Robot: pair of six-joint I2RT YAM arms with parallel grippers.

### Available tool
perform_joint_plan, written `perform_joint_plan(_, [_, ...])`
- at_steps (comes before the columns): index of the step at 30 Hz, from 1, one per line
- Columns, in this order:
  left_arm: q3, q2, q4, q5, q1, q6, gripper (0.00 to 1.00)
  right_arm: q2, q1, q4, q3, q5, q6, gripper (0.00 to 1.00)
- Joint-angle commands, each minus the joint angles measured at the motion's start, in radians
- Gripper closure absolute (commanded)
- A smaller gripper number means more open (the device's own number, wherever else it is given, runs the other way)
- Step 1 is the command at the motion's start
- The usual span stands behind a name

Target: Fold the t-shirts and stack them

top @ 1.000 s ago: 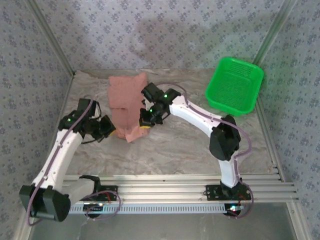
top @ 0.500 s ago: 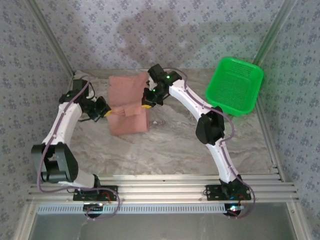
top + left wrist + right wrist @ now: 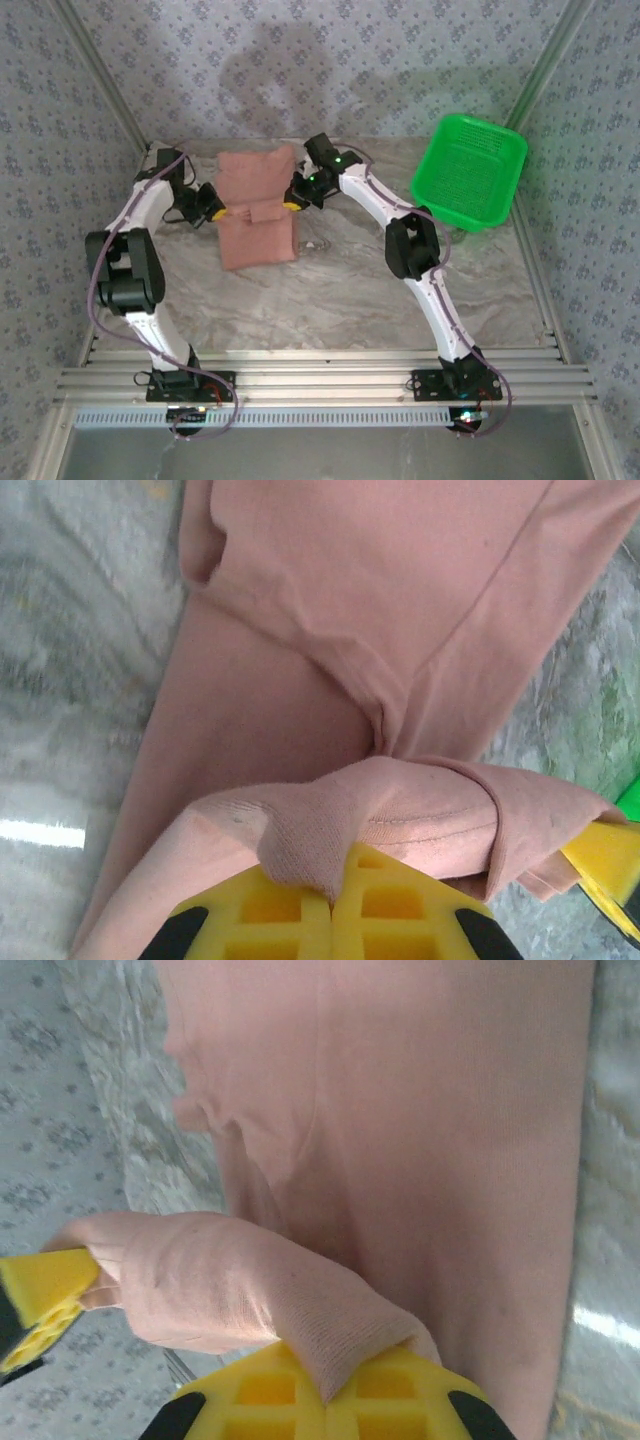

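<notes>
One dusty salmon-pink soft cloth t-shirt [image 3: 258, 215], part-folded, lies far and left of centre on the grey marbled surface [image 3: 350, 290], well left of the bright green plastic basket [image 3: 470, 172]. The left end effector [image 3: 216, 208] and right end effector [image 3: 292, 203] are each clamped on a bunched edge, on opposite sides. The cloth looks light and limp and will likely sag. Grip at the corners and hold it taut.

A lab test booth (patterned walls [image 3: 300, 60], aluminium rails [image 3: 320, 372], marbled table [image 3: 330, 295]).
</notes>
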Motion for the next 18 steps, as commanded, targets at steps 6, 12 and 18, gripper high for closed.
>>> perform_joint_plan(6, [0.302, 0.184, 0.161, 0.134, 0.059, -0.108, 0.56, 0.196, -0.113, 0.661, 0.149, -0.062, 0.419, 0.65])
perform_joint_plan(12, [0.490, 0.148, 0.076, 0.142, 0.098, -0.130, 0.47, 0.038, -0.135, 0.512, 0.103, -0.075, 0.267, 0.53])
perform_joint_plan(18, [0.157, -0.095, -0.024, 0.114, 0.098, -0.027, 0.46, -0.269, -0.085, 0.526, -0.368, -0.071, 0.194, 0.61])
